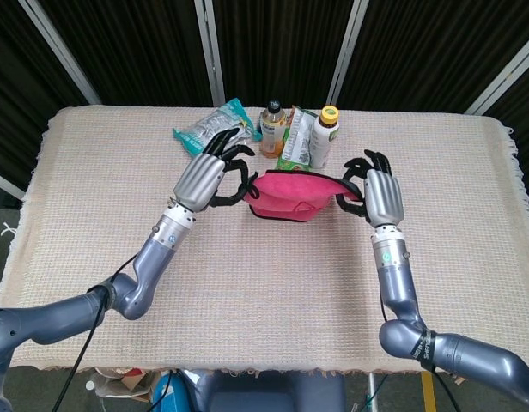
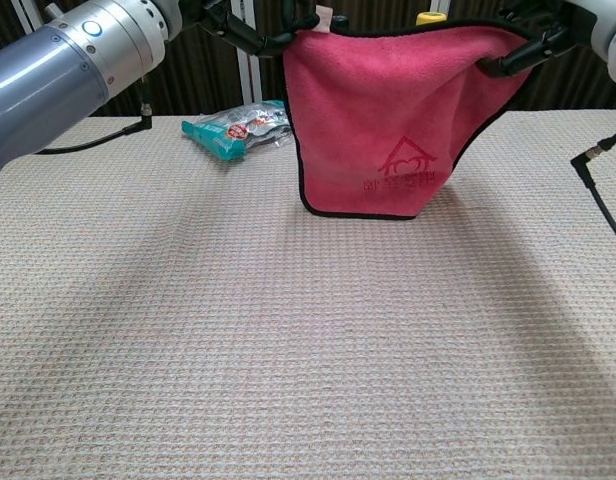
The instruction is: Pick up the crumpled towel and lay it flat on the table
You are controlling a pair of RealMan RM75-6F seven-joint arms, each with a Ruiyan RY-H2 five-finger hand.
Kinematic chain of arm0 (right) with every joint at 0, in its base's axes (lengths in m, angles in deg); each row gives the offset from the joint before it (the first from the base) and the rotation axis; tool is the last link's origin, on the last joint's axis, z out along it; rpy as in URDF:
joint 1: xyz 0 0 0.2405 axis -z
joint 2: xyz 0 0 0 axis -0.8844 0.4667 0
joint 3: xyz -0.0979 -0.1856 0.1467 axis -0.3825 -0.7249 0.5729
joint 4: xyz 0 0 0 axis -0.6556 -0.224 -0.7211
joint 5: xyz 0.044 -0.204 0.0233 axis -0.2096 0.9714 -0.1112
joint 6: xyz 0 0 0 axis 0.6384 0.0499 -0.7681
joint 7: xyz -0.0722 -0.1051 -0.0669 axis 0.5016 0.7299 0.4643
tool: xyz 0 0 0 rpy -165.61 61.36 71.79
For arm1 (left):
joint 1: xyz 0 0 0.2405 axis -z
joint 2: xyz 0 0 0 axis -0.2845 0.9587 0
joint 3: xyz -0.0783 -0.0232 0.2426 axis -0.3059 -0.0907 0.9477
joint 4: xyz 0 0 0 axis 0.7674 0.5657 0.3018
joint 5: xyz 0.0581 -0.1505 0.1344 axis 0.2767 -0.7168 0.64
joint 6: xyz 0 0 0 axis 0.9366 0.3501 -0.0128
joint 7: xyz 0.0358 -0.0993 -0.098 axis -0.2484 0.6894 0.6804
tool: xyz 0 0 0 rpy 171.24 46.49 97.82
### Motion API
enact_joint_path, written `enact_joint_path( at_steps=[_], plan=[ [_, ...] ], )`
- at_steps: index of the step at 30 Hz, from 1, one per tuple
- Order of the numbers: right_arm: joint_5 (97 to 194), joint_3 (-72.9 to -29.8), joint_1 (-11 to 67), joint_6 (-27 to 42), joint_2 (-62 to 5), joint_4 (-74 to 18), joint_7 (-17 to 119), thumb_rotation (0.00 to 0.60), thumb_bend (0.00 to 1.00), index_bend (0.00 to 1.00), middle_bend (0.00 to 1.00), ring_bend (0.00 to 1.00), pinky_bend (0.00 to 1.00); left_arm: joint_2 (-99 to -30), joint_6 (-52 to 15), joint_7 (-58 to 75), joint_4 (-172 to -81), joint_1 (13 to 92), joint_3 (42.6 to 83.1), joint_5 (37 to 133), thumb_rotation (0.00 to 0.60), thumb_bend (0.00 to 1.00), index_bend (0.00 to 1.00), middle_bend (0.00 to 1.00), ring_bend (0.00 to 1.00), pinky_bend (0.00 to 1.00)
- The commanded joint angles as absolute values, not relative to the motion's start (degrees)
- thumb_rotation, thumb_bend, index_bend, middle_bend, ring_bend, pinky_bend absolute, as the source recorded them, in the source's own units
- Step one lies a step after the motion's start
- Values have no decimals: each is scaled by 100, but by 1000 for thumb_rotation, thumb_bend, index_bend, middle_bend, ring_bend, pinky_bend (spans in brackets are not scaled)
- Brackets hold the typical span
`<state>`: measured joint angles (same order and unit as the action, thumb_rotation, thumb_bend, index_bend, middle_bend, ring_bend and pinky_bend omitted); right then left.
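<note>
The towel [image 2: 388,110] is already lifted and spread: its top edge is pinched at one corner by the left hand [image 1: 203,178] and at the other by the right hand [image 1: 378,194], and it hangs as a sheet at the far middle of the bench [image 1: 264,309]. Its lower hem appears to touch or nearly touch the cloth-covered surface. Laying it flat is not yet done. Just beyond it stand two bottles [image 1: 273,127] and a packet [image 2: 238,128] to the far left, so little room is left there. The near half is judged the open space for spreading.
</note>
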<state>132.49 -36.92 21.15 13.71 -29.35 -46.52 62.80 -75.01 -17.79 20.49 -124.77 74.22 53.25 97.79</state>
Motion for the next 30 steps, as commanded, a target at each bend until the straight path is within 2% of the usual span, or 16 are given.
enact_joint_path(
  at_steps=[1, 8, 20, 30],
  plan=[
    [13369, -3844, 2279, 1584, -2854, -4954, 6415, 600, 595, 749, 339, 115, 61, -7408, -1639, 2050, -12721, 7271, 5424, 9893, 600, 473, 636, 274, 26, 15],
    [13693, -4251, 2634, 1899, -2787, -5442, 6501, 600, 595, 749, 339, 114, 61, -7278, -1359, 1972, -13328, 6902, 5665, 10078, 600, 473, 635, 274, 26, 15],
    [14245, -5013, 3187, 2167, -2914, -5748, 6372, 600, 595, 749, 339, 115, 60, -7238, -973, 1815, -14097, 6324, 6191, 10408, 600, 473, 635, 274, 26, 15],
    [14908, -5424, 3540, 2413, -2921, -6007, 6389, 600, 594, 749, 339, 114, 61, -7266, -676, 1778, -14400, 5942, 6530, 10848, 600, 473, 635, 274, 26, 15]
  ],
)
